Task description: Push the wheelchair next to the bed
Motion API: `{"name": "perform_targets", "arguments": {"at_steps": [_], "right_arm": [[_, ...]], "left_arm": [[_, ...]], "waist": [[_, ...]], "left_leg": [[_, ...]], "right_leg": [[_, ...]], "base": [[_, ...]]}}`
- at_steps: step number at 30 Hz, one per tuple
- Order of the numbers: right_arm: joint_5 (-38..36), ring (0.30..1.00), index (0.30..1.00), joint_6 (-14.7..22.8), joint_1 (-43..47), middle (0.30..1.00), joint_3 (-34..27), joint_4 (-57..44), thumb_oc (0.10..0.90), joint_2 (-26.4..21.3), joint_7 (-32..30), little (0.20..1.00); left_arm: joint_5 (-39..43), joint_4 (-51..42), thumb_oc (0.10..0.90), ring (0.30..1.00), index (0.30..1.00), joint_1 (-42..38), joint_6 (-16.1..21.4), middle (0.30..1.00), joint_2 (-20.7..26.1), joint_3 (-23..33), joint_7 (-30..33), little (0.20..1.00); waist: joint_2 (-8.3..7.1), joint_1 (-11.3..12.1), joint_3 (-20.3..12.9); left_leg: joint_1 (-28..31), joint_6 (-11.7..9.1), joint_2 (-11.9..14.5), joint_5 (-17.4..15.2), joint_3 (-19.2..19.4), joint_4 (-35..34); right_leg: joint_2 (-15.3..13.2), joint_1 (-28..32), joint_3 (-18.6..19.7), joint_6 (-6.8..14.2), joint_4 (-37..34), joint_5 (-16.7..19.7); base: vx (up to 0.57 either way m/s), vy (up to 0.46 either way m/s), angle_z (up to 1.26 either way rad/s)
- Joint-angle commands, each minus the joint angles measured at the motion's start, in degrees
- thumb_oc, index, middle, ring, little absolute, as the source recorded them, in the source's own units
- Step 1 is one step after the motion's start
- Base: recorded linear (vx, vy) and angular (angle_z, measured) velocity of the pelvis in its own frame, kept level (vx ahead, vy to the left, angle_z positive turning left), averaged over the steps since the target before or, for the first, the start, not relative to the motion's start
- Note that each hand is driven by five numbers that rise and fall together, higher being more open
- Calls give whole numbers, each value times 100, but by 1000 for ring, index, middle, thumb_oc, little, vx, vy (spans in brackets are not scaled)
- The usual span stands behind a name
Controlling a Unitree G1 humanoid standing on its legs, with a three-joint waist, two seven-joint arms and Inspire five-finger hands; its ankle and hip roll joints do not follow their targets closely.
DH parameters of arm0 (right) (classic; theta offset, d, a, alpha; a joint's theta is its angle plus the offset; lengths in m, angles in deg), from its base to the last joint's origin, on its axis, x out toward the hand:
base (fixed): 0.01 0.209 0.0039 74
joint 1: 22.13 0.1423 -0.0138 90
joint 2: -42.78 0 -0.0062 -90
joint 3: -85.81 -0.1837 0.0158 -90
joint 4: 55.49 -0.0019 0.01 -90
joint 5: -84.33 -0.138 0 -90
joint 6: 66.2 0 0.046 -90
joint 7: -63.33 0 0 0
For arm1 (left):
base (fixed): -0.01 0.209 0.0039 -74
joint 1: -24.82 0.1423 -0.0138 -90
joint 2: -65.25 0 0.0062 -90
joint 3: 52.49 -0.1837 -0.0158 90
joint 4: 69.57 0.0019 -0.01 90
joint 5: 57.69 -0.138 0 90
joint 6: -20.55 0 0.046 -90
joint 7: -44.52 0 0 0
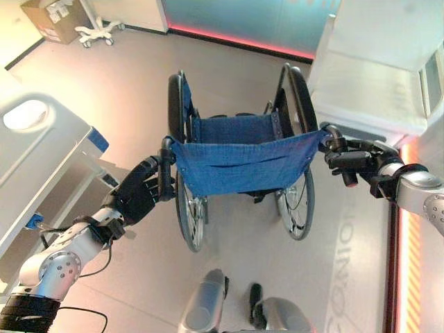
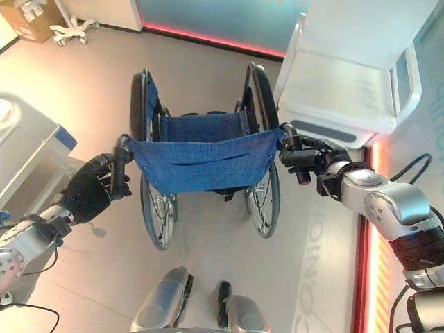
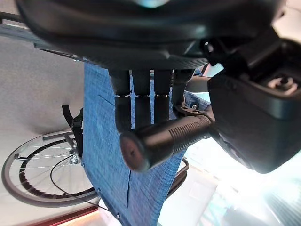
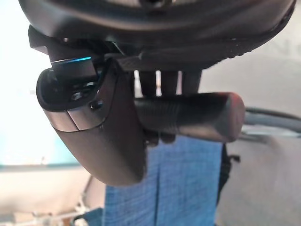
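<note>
- While the robot stands right behind the wheelchair (image 1: 239,163), both arms reach forward to the two push handles – the natural stance for steering it from the rear.
- Nearest, the left hand (image 1: 139,191) has its fingers curled round the left handle (image 3: 164,139); the left wrist view shows the ribbed grip lying across the fingers, with the thumb closing on the other side.
- Likewise the right hand (image 2: 312,159) is wrapped round the right handle (image 4: 188,115), fingers hooked over the grip and the thumb beside it, so the chair is held evenly on both sides.
- Between the hands hangs the blue cloth backrest (image 2: 205,161), slung from handle to handle; past it lie the blue seat (image 1: 236,128) and the big spoked wheels (image 1: 191,215), all standing on the floor (image 1: 125,90).
- Off to the robot's left is a pale bed (image 1: 41,149), its corner close to the left arm – the chair sits beside it but angled away, so I judge some pushing is needed.
- Farther off, a white cabinet (image 2: 347,76) stands close by the chair's right wheel, and a cardboard box (image 1: 48,17) and a wheeled stand base (image 1: 100,29) sit by the far wall.
</note>
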Motion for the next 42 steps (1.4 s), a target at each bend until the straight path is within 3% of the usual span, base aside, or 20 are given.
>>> {"name": "perform_targets", "arguments": {"at_steps": [1,3,5,9,12,14,16,18,20,23,25,28,29,30,31,33,36,37,39,42], "right_arm": [[-3,300,300,862,951,300,287,-430,400,190,349,300],[183,300,300,965,827,300,316,-327,400,342,498,300],[340,300,300,1039,593,300,228,-358,400,408,632,300],[520,300,300,1070,439,300,199,-375,400,537,810,300],[608,300,300,1213,411,300,235,-393,400,691,977,300],[578,300,300,1259,488,300,279,-368,400,733,964,300],[484,300,300,1298,757,300,405,-356,400,751,830,300],[509,300,300,1319,905,300,505,-345,400,802,749,300],[574,300,300,1306,938,300,509,-386,400,851,657,300],[614,300,300,1434,937,300,442,-352,400,792,474,300],[603,300,300,1501,987,300,373,-268,400,654,525,300],[404,300,300,1484,1333,300,451,-111,400,441,528,300],[393,300,300,1479,1368,300,460,-101,400,433,543,300],[192,300,300,1289,1672,300,531,-142,400,358,453,300],[117,300,300,1216,1782,300,553,-159,400,327,418,300],[-51,300,300,1087,1994,300,618,-223,400,264,353,300],[-315,300,300,902,2428,300,868,-166,400,231,241,300],[-312,300,300,904,2572,300,982,-24,400,275,277,300],[-291,300,300,939,2663,300,1127,35,400,326,290,300],[-134,300,300,1013,2721,300,1316,-46,400,481,92,300]], "left_arm": [[763,-1274,400,300,300,-689,1039,300,279,826,-911,300],[530,-1269,400,300,300,-512,1203,300,154,746,-925,300],[344,-1323,400,300,300,-392,1291,300,85,743,-862,300],[328,-1432,400,300,300,-365,1216,300,106,855,-641,300],[436,-1403,400,300,300,-413,1011,300,179,1009,-507,300],[290,-1248,400,300,300,-490,880,300,195,1037,-597,300],[185,-1089,400,300,300,-589,812,300,359,1093,-856,300],[140,-1039,400,300,300,-602,818,300,420,1171,-959,300],[134,-1034,400,300,300,-593,822,300,508,1239,-1056,300],[224,-1001,400,300,300,-594,943,300,730,1237,-1309,300],[211,-1055,400,300,300,-664,1033,300,785,1163,-1307,300],[191,-1144,400,300,300,-761,1096,300,825,1087,-1193,300],[193,-1151,400,300,300,-762,1102,300,824,1090,-1170,300],[143,-1206,400,300,300,-738,1106,300,793,1096,-1078,300],[121,-1213,400,300,300,-708,1089,300,784,1119,-1081,300],[91,-1321,400,300,300,-580,1072,300,744,1209,-983,300],[88,-1591,400,300,300,-179,1044,300,540,1457,-984,300],[107,-1740,400,300,300,-25,1037,300,412,1567,-952,300],[192,-1876,400,300,300,54,1003,300,293,1595,-832,300],[-7,-1981,400,300,300,150,967,300,-34,1490,-801,300]], "waist": [[111,68,-891],[192,220,-963],[191,298,-1004],[107,401,-1187],[-33,591,-1387],[-165,662,-1439],[-116,727,-1522],[-77,674,-1518],[-23,618,-1524],[57,495,-1420],[107,437,-1313],[110,317,-1174],[111,308,-1164],[37,294,-1154],[11,296,-1160],[-47,292,-1165],[-108,396,-1320],[-149,427,-1378],[-201,495,-1368],[-300,595,-1192]], "left_leg": [[209,41,211,1593,475,-1620],[94,-47,295,1948,835,-2808],[106,-63,317,2048,1115,-3317],[280,92,198,1854,1165,-3486],[325,332,48,1674,1022,-3054],[353,490,-115,1532,1017,-2909],[600,555,-198,1419,525,-2815],[695,589,-273,1333,319,-2743],[773,631,-348,1278,156,-2663],[1006,681,-450,1038,-174,-2408],[1240,652,-448,832,-530,-2194],[1724,600,-366,301,-913,-2064],[1764,594,-353,262,-938,-2064],[1995,540,-251,-30,-1088,-2036],[2077,512,-193,-77,-1146,-2027],[2209,435,-72,-62,-1280,-2017],[2468,233,330,400,-1407,-2059],[2392,126,471,817,-1375,-1824],[2138,36,555,1278,-1154,-1228],[1437,57,470,1464,-601,159]], "right_leg": [[342,237,-204,332,7,253],[517,722,-145,339,-125,12],[565,1087,-111,350,-210,-196],[472,1342,-73,495,-20,-416],[360,1369,-123,739,630,-18],[330,1183,-173,1122,1496,760],[603,373,34,1458,2995,1824],[581,-14,63,1372,3207,1715],[429,-207,14,1258,2932,1443],[-35,-473,-152,1002,1710,873],[-351,-683,-285,887,847,793],[-890,-1172,-186,1063,114,1253],[-926,-1188,-178,1078,63,1296],[-1232,-1366,-7,1253,-334,1735],[-1294,-1417,65,1300,-449,1833],[-1370,-1493,124,1358,-489,1964],[-1105,-1373,-185,1312,-365,1655],[-972,-1278,-367,1182,-302,1494],[-829,-1013,-630,993,-349,1293],[-677,-590,-1009,673,-409,1125]], "base": [[644,76,-24],[549,68,-15],[475,63,-25],[506,88,-28],[435,77,-34],[356,71,-42],[468,46,14],[377,55,54],[382,62,40],[351,-34,37],[358,-153,58],[347,-203,60],[533,-361,55],[450,-309,63],[576,-417,105],[375,-280,94],[410,-296,63],[261,-290,47],[262,-362,46],[214,-346,49]]}}
